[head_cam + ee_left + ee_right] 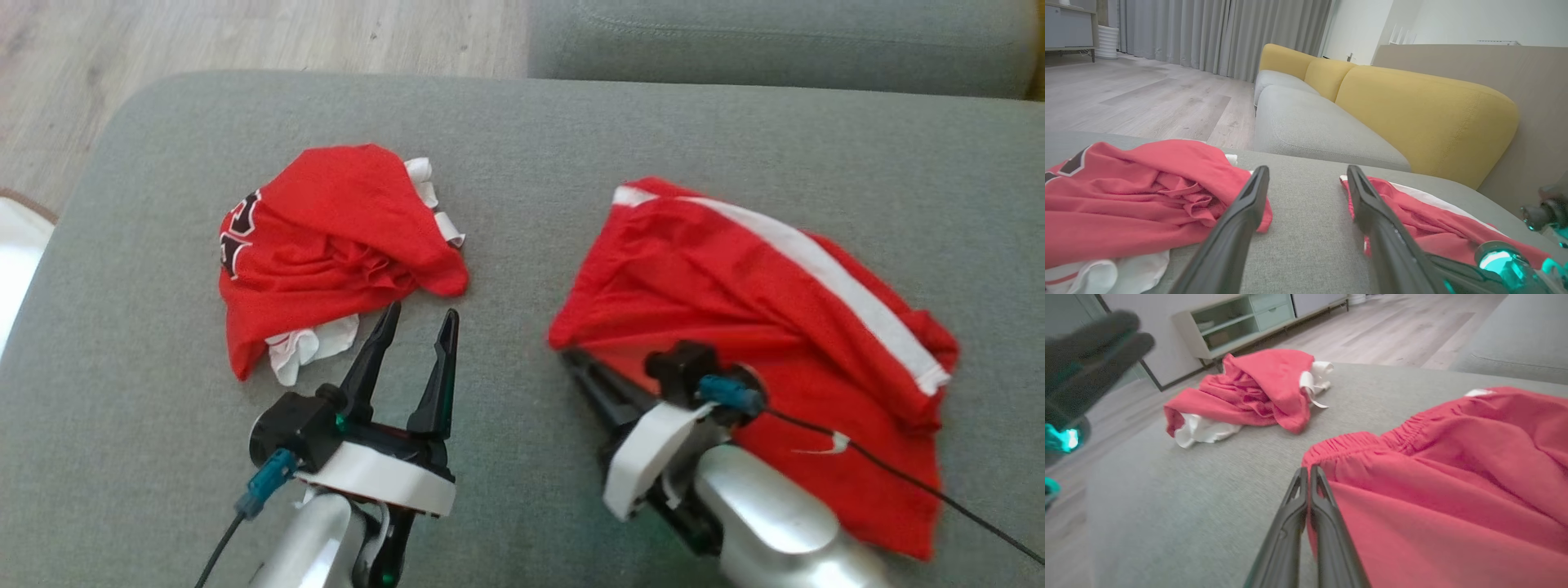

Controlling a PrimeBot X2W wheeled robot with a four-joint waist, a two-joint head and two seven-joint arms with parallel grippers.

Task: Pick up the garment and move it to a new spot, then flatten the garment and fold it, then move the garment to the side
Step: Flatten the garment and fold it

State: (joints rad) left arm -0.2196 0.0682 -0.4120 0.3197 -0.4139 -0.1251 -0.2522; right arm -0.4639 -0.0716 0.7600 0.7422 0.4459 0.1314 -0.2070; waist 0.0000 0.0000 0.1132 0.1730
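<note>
I am looking down at a wide grey cushion (522, 131) with pale wooden floor (245, 33) beyond its far-left corner, and the left wrist view shows a grey sofa (1310, 126) with yellow back cushions (1425, 118) and long grey curtains (1208, 36) behind it. The red shorts (735, 278) lie rumpled on the right half of the cushion, with a white stripe (824, 269) running along their far side and the gathered elastic waistband (1363, 441) turned toward the middle of the cushion. My right gripper (1306, 470) sits at the near-left corner of the shorts with its two dark fingers pressed tight together. The tips are right against the waistband edge, and the cloth lies along the right finger. I cannot tell whether any fabric is caught between them. In the head view, those fingertips show dark at the edge of the red cloth, and a thin black cable (939, 494) trails from the wrist across the shorts. My left gripper (422, 310) is spread wide and holds nothing. It hovers over bare cushion between the two garments, just beside the near edge of a crumpled red jersey (326, 237). The jersey is heaped on the left half of the cushion, well apart from the shorts, with white fabric (314, 343) poking out below it and dark lettering (241, 233) on its left side.
</note>
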